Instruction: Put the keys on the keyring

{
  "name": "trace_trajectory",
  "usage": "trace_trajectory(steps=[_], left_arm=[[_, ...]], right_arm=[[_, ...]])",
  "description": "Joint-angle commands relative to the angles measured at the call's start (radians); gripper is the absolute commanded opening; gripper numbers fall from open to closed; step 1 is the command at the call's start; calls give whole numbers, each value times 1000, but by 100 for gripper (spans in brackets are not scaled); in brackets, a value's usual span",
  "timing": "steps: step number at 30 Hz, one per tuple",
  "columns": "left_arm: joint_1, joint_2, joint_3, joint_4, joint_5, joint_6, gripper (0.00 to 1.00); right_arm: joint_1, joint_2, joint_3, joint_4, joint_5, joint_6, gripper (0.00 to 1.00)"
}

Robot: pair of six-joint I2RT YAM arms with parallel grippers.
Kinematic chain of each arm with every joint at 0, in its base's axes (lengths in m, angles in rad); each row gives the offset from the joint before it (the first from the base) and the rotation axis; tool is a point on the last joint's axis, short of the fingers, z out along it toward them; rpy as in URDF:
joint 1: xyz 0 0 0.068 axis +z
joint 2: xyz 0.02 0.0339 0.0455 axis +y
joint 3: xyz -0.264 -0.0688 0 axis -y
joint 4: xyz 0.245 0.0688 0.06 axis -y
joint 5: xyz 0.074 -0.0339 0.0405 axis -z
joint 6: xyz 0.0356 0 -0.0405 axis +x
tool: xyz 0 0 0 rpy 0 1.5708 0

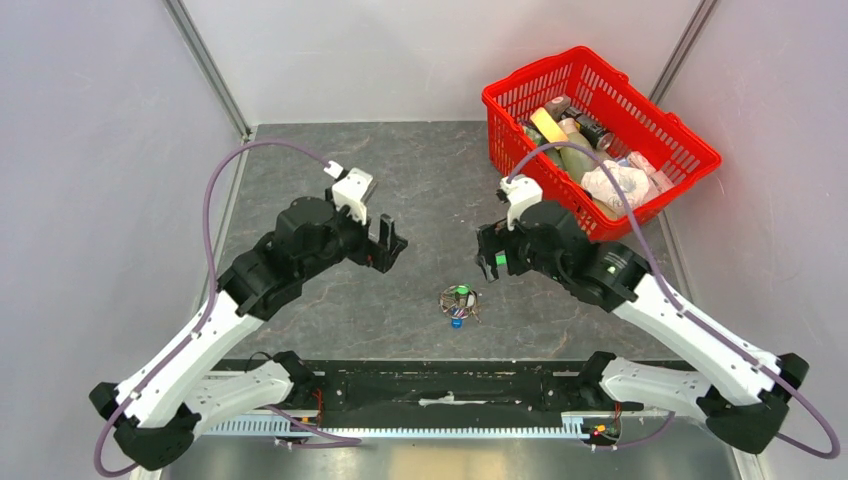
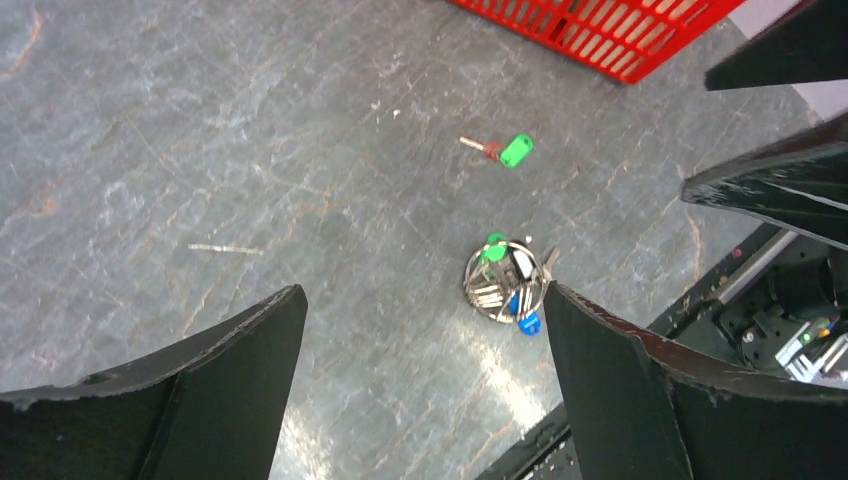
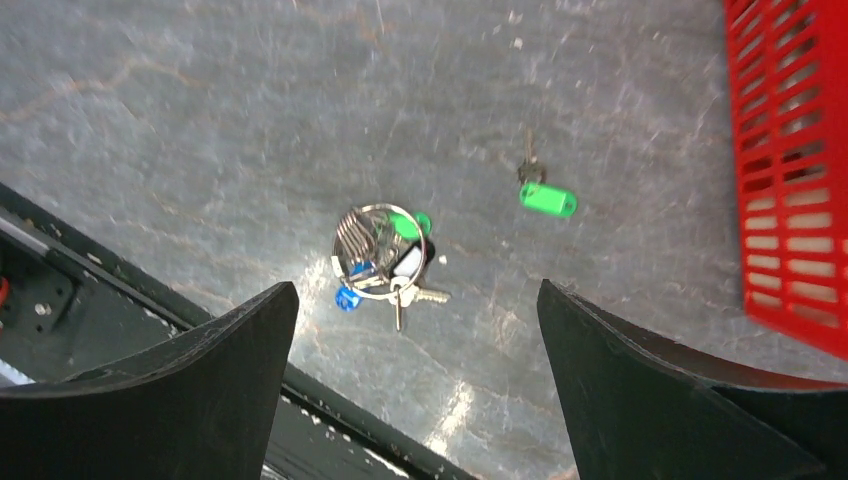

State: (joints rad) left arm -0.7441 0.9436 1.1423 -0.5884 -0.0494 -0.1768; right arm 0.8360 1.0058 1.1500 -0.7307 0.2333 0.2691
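Observation:
The silver keyring (image 1: 459, 300) lies on the dark table between both arms, with several keys bunched on it, among them a green head and a blue head (image 1: 457, 322). It also shows in the left wrist view (image 2: 505, 281) and the right wrist view (image 3: 380, 251). A loose key with a bright green head (image 3: 547, 198) lies apart from the ring, toward the basket; it also shows in the left wrist view (image 2: 512, 150). In the top view it (image 1: 497, 263) peeks out under my right gripper. My left gripper (image 1: 390, 245) and right gripper (image 1: 490, 255) hover above the table, both open and empty.
A red basket (image 1: 497, 100) holding bottles and packets stands at the back right; its wall shows in the right wrist view (image 3: 790, 170). A black rail (image 1: 440, 385) runs along the table's near edge. Grey walls enclose the table.

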Motion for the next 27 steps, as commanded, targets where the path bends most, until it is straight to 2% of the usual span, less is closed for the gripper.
trace_trajectory(steps=[1,7,15,19,27], left_arm=[[-5,-108,-72,1,-25,-42,95],[-5,-206,-188,-16,-13,-74,94],[-5,-295,-281,2,-14,-69,94],[-5,-323,-313,16,37,-85,94],[-4,-359,-325,14,45,-81,94]], right_arm=[[3,30,-48,28,-105,0,97],[3,59,-168,146,-157,21,91],[2,99,-341,394,-274,-33,90],[3,212,-287,386,-284,-59,89],[2,363,-231,403,-255,-101,74]])
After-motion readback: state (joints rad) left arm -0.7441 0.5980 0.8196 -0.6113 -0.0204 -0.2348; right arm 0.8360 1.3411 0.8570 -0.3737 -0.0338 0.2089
